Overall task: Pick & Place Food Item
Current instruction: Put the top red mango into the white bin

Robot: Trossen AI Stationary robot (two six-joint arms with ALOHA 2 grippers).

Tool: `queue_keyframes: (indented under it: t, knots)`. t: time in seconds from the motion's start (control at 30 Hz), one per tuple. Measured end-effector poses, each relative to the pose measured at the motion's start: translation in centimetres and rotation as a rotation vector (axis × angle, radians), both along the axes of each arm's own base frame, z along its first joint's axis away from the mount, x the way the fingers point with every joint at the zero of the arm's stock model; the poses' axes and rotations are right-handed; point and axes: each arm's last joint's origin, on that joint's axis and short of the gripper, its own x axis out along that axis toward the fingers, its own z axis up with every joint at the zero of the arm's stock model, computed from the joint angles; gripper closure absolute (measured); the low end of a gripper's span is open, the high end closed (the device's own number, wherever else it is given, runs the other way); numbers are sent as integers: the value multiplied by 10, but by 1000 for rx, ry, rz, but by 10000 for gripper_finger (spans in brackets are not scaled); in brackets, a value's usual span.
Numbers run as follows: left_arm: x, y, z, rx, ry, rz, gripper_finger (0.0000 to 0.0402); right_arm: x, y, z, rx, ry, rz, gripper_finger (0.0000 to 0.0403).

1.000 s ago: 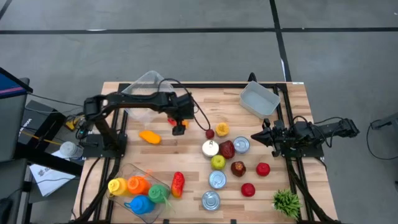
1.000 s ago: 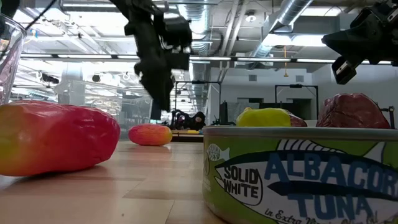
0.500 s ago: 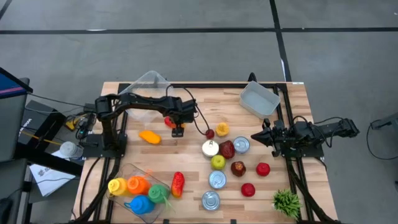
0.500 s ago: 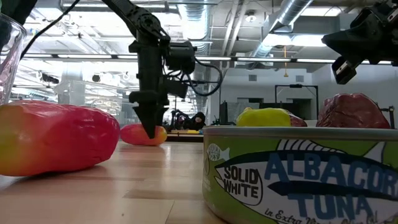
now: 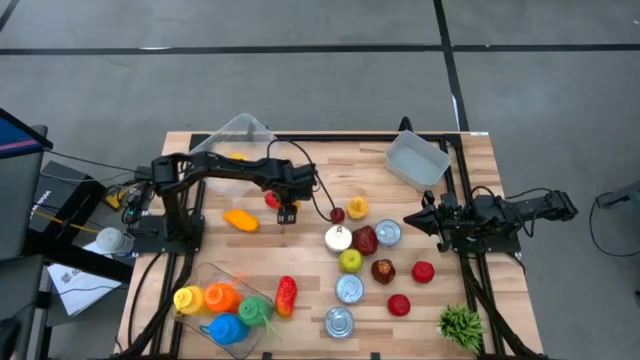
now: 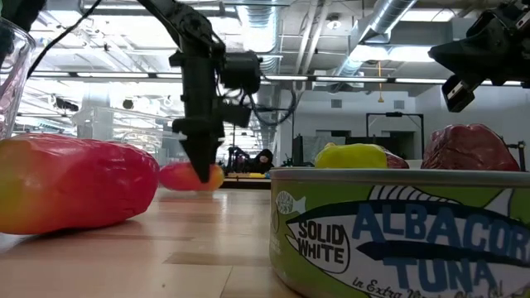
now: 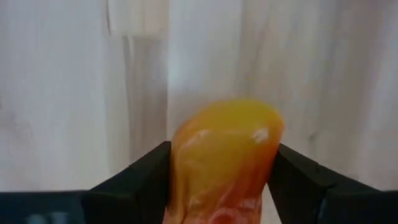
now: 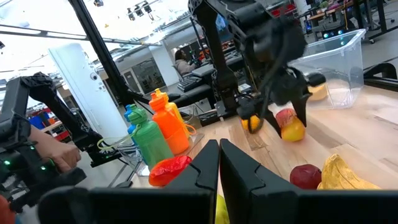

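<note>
A red and yellow fruit (image 5: 272,198) is just above the wooden table (image 5: 300,255) left of centre; the low view shows the fruit (image 6: 178,177) held just off the boards. My left gripper (image 5: 285,207) points down over it and is shut on it; the left wrist view shows the fruit (image 7: 224,155) between both fingers. My right gripper (image 5: 410,220) waits shut and level at the table's right side, touching nothing. A clear bin (image 5: 235,140) stands at the far left and another clear bin (image 5: 417,160) at the far right. My left gripper pinches the fruit between its two fingers, one finger (image 7: 146,171) against each of its opposite sides (image 7: 183,162). The fingers come from above, pointing nearly straight down. The fruit's underside (image 6: 184,187) is just clear of the table.
An orange food item (image 5: 240,219) lies just left of the fruit. Cans (image 5: 388,233), apples and other fruit (image 5: 350,260) crowd the centre right. Bottles in a clear tray (image 5: 220,305) and a red fruit (image 5: 286,295) sit near left; a green plant (image 5: 461,325) near right.
My left gripper has come down onto the red and yellow fruit, its fingertips sinking from above the fruit to table level beside it. The fruit is starting to lift off the table.
</note>
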Motion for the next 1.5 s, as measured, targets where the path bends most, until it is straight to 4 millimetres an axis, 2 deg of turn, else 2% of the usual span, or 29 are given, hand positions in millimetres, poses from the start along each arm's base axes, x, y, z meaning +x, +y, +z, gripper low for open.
queue_keyframes:
  t: [0.2,0.3,0.47,0.57,0.7,0.8,0.87,1.03,1.33,1.5]
  knots:
    - [-6,-16,45,-87,-188,74,178,0,0,0,0,0,0,393]
    - [-16,-22,79,-211,-342,178,181,0,0,0,0,0,0,393]
    - [-38,-31,146,-407,-683,225,179,0,0,0,0,0,0,393]
    - [-56,-38,189,-524,-919,181,179,0,0,0,0,0,0,393]
    - [-85,-52,243,-658,-1224,38,179,0,0,0,0,0,0,393]
    - [-110,-66,275,-719,-1416,-77,179,0,0,0,0,1,0,393]
    - [-123,-74,289,-734,-1516,-147,179,0,0,0,1,-2,0,393]
    - [-144,-85,306,-677,-1662,-196,179,0,0,0,0,0,0,393]
    - [-131,-82,299,-587,-1667,-116,179,0,0,0,0,1,1,393]
    - [-127,-73,295,-437,-1678,26,179,0,0,0,0,1,1,393]
